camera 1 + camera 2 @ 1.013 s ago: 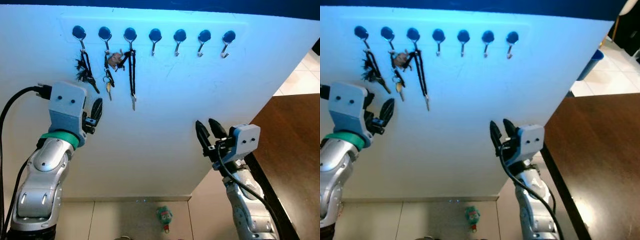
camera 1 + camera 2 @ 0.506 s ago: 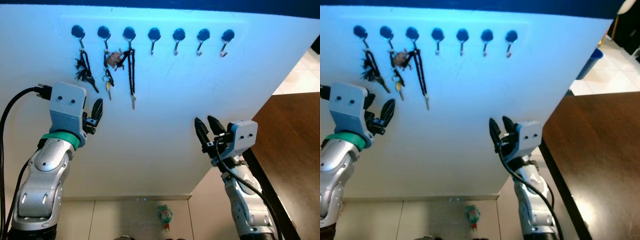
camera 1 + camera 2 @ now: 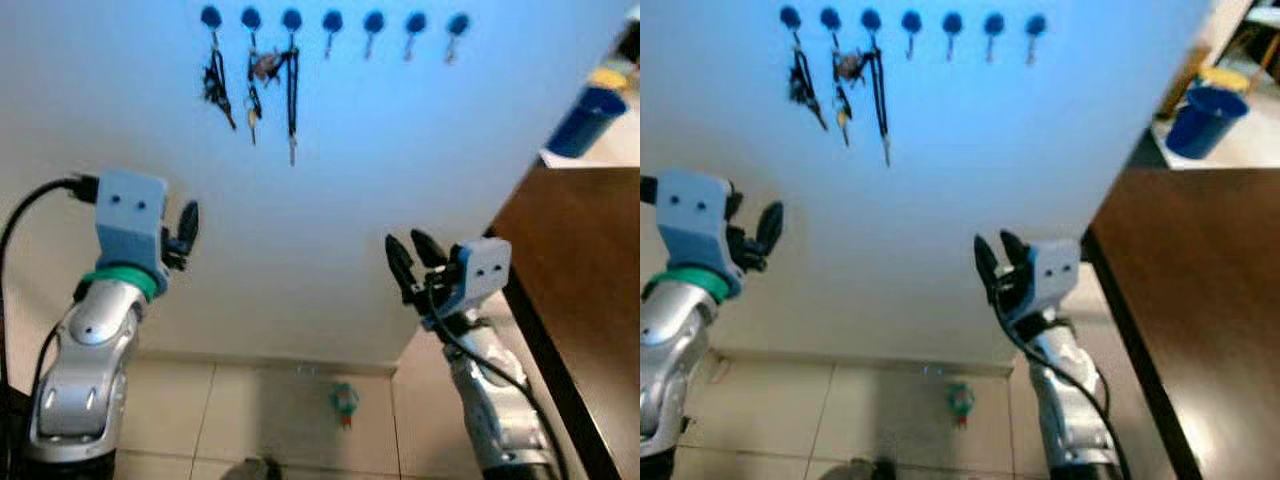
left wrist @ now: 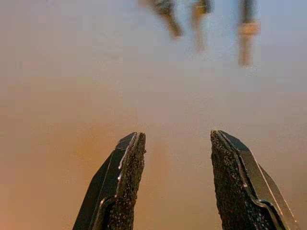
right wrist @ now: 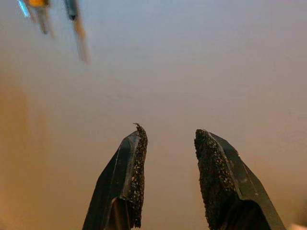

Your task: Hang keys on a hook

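Since the earlier frames the whole picture has shifted: the row of hooks [image 3: 330, 20] now sits higher and smaller and more floor is seen, so the camera has drawn back or tilted down, while the things on the wall have kept their places relative to one another. Both arms are held much as they were.

On the left, the left gripper [image 3: 185, 228] is raised before the white wall [image 3: 330, 170], its fingers [image 4: 127, 182] parted with nothing between them. Well above those fingertips, three sets of keys [image 3: 250, 80] are hung on the three leftmost hooks; their lower ends are seen blurred in the left wrist view. The four hooks to the right are bare.

Further right, the right gripper [image 3: 410, 262] is likewise held up with its fingers [image 5: 132, 177] spread and empty, far below the hooks. Low on the floor between the two arms a small green object [image 3: 344, 402] lies, possibly a dropped keychain, though this cannot be told. Judging from the released fingers, the hanging appears done.
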You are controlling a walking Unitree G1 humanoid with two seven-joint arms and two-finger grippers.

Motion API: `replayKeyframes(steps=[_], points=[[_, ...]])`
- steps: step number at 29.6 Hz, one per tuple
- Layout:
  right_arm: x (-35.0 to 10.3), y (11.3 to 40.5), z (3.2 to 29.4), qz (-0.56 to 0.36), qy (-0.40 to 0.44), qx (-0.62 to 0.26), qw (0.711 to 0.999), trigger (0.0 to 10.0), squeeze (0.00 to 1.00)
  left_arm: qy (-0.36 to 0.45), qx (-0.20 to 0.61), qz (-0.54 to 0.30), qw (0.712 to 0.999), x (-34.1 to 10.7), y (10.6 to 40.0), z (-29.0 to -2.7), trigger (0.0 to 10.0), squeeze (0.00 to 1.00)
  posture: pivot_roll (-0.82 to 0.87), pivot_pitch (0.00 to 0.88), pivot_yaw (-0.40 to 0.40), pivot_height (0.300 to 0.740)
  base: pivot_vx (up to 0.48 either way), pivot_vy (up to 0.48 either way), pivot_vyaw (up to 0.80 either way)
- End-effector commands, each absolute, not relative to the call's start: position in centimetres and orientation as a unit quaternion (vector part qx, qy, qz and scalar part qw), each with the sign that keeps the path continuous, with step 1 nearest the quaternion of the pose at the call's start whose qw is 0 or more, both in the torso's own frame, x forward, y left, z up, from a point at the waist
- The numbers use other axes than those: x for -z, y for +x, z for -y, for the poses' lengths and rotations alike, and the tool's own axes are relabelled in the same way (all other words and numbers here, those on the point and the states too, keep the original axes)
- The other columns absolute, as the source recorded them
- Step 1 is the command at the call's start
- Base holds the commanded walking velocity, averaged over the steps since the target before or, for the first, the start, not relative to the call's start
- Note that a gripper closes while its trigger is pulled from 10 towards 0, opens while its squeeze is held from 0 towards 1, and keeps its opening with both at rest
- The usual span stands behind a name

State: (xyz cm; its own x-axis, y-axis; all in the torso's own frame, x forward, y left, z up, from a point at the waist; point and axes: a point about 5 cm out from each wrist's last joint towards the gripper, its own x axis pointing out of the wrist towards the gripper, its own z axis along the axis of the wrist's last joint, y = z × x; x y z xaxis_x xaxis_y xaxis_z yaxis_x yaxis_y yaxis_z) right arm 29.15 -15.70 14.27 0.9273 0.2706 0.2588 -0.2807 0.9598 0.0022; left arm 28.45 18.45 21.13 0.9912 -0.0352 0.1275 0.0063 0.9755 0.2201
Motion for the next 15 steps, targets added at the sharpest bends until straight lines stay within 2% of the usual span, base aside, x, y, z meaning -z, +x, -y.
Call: replayKeyframes(steps=[1,15], points=[[-13.83,28.97,15.45,0.119,0.021,-0.143,0.982,10.0,0.00,0.114,0.005,0.060,0.992,-20.90,28.49,-18.74,10.0,0.00,0.05,0.000,0.054,0.740,-0.416,0.000,0.00],[-14.14,28.86,15.24,0.122,0.020,-0.143,0.982,10.0,0.00,0.116,0.005,0.059,0.992,-20.82,28.42,-18.82,10.0,0.00,0.05,0.000,0.058,0.740,-0.422,0.000,0.00]])
